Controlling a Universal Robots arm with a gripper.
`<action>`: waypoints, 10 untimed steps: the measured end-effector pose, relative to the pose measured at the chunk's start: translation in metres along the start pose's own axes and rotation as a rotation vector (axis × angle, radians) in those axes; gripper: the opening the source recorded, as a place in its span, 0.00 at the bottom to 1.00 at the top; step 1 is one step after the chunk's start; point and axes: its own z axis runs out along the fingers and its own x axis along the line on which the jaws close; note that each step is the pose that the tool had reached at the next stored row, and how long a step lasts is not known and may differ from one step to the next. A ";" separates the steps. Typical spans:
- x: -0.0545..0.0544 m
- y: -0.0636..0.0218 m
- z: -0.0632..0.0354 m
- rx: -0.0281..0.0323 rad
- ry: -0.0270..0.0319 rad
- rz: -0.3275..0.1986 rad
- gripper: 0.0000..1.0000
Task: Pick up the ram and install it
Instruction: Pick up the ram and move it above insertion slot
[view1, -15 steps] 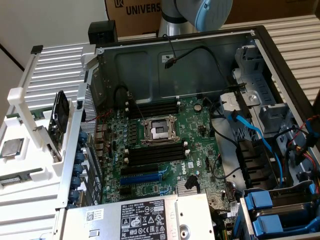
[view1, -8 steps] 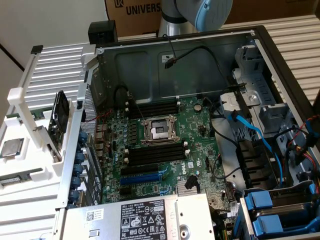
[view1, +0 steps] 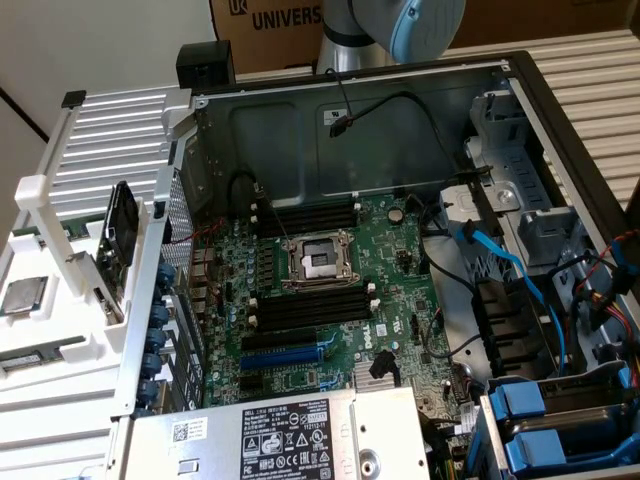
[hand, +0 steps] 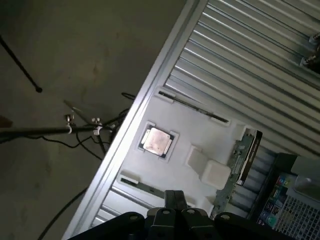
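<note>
Ram (hand: 240, 160) on edge in its white tray (hand: 200, 125), hand not yet on it.
The tray sits at the exterior view's left, outside the open computer case (view1: 300, 140) and well apart from the motherboard's black slots (view1: 305, 305). From the wrist, the hand (hand: 175, 196) hangs above the tray, fingers pressed together and empty; a silver processor chip (hand: 157, 141) lies nearby. I'd say a clean pick needs the hand opened, squared to the stick's long edge, and kept clear of the tray's white blocks.
</note>
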 end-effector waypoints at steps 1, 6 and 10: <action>0.000 0.0000 0.0000 -0.0008 0.0005 -0.018 0.11; 0.000 0.0000 0.0000 -0.0050 0.0033 -0.109 0.11; 0.000 0.0000 0.0001 -0.0088 0.0061 -0.200 0.11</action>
